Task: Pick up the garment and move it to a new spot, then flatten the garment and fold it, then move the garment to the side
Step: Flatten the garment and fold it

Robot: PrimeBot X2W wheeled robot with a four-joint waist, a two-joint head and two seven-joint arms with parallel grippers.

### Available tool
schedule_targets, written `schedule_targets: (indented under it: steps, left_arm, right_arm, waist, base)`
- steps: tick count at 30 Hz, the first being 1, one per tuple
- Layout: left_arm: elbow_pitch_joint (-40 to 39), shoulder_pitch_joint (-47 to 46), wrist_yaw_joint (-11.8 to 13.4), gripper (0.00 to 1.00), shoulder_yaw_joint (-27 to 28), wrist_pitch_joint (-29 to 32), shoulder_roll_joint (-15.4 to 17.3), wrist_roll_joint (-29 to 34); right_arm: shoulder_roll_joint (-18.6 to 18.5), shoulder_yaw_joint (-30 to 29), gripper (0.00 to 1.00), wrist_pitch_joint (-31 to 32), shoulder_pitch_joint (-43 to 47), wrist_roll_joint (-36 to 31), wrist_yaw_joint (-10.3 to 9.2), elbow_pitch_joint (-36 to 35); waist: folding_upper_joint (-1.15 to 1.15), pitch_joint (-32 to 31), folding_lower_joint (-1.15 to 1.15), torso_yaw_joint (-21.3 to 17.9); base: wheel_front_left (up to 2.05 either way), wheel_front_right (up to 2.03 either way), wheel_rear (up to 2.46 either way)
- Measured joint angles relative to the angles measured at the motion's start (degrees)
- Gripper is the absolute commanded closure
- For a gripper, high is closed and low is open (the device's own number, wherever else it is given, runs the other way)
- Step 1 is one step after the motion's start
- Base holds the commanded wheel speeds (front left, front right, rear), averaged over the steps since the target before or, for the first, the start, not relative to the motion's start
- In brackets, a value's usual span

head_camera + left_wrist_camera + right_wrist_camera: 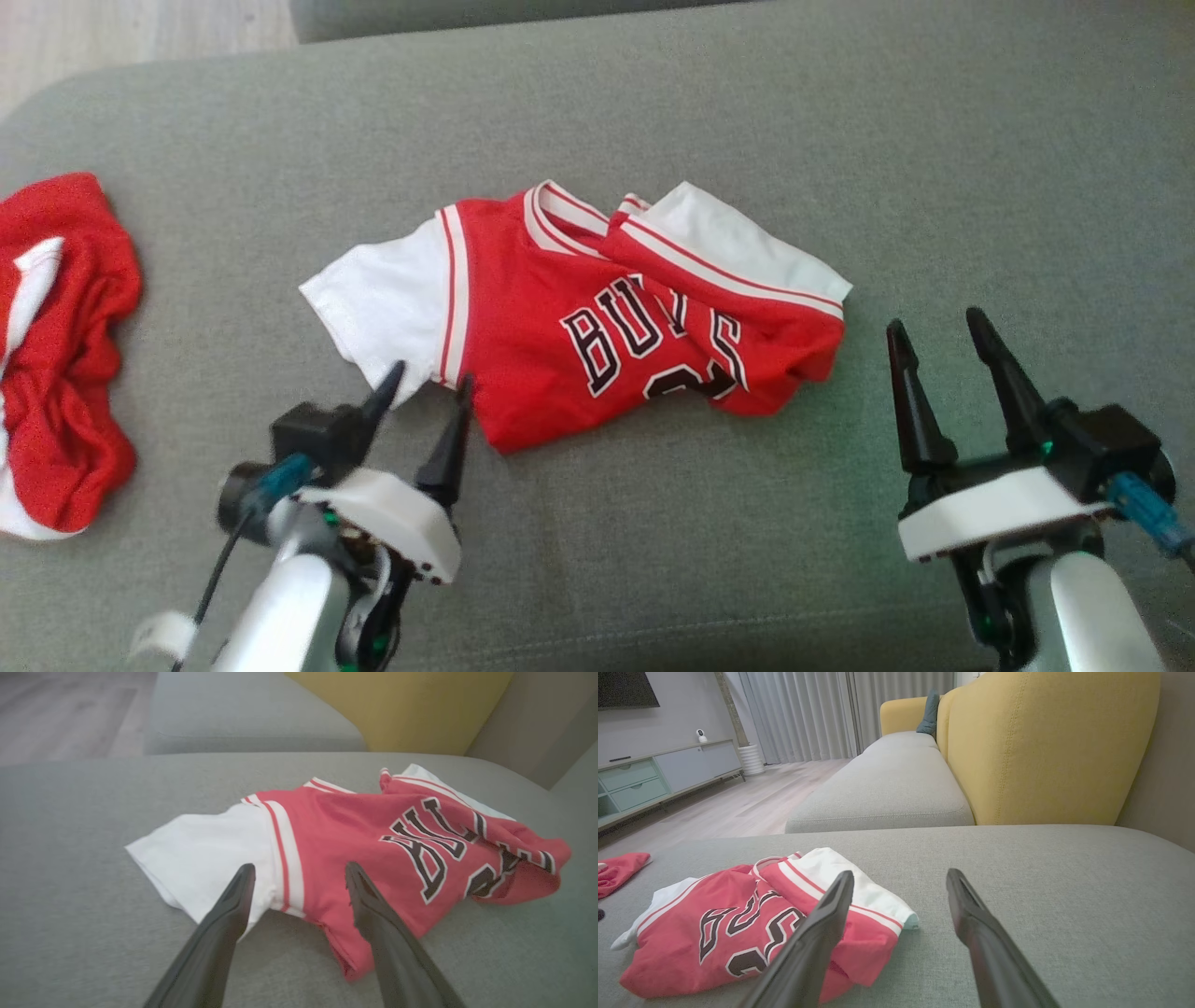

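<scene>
- At 9 o'clock: crumpled red-and-white cloth (65, 355) on the grey sofa seat (840, 121).
- At 7 o'clock: left jaws wide, empty, tips at the near edge of the garment (560, 308); contact unclear.
- Centre: garment rumpled on the seat, right side folded over itself.
- At 4 o'clock: right jaws wide, empty, just beside it.
- Judged barely begun: pickup, move, flattening, folding, setting aside all left.

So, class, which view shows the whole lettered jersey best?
Head view: the jersey lies nearly whole from above, both white sleeves visible. Left wrist view shows it slanted, near edge behind fingers; right wrist view hides part behind a finger.
</scene>
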Motion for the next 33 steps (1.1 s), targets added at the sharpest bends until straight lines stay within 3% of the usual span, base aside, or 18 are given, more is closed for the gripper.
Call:
schedule_targets:
  steps: [11, 12, 13, 14, 25, 33]
  left_arm:
    - [8.09, -4.44, -2.09, 0.00, -0.38, 4.10, -1.49, -3.59]
    - [8.33, -4.70, -2.21, 0.25, -0.37, 4.00, -1.56, -3.68]
    - [8.59, -5.08, -2.48, 0.80, -0.34, 3.79, -1.62, -3.99]
    - [8.80, -5.49, -2.52, 1.00, -0.37, 3.68, -1.59, -3.97]
    - [8.56, -7.56, -2.38, 1.00, -0.33, -0.45, -1.44, -3.37]
    - [-2.58, -13.17, 0.74, 1.00, 0.53, -4.36, 2.33, 2.26]
  right_arm:
    - [0.02, 0.01, 0.00, -1.37, -1.55, 0.80, 0.00, 0.71]
    - [0.02, -0.03, 0.00, -1.56, -1.62, 0.94, 0.00, 0.75]
    - [0.02, -0.11, 0.00, -1.60, -1.69, 0.94, 0.00, 0.85]
    - [0.02, -0.11, 0.00, -1.62, -1.82, 1.03, 0.00, 0.96]
    - [0.02, -0.24, 0.00, -2.11, -3.01, 1.52, 0.00, 1.68]
    - [0.02, -0.37, 0.00, -2.37, -3.74, 1.52, 0.00, 1.52]
  waist:
    - [0.00, 3.56, 0.00, -2.25]
    - [0.00, 3.75, 0.00, -2.33]
    - [0.00, 3.90, 0.00, -2.37]
    - [0.00, 4.02, 0.00, -2.38]
    - [0.00, 4.25, 0.00, -2.27]
    - [0.00, 4.74, 0.00, -2.58]
  base:
    - [0.00, 0.00, 0.00]
    - [0.00, 0.00, 0.00]
    - [0.00, 0.00, 0.00]
    - [0.00, 0.00, 0.00]
    - [0.00, 0.00, 0.00]
    - [0.00, 0.00, 0.00]
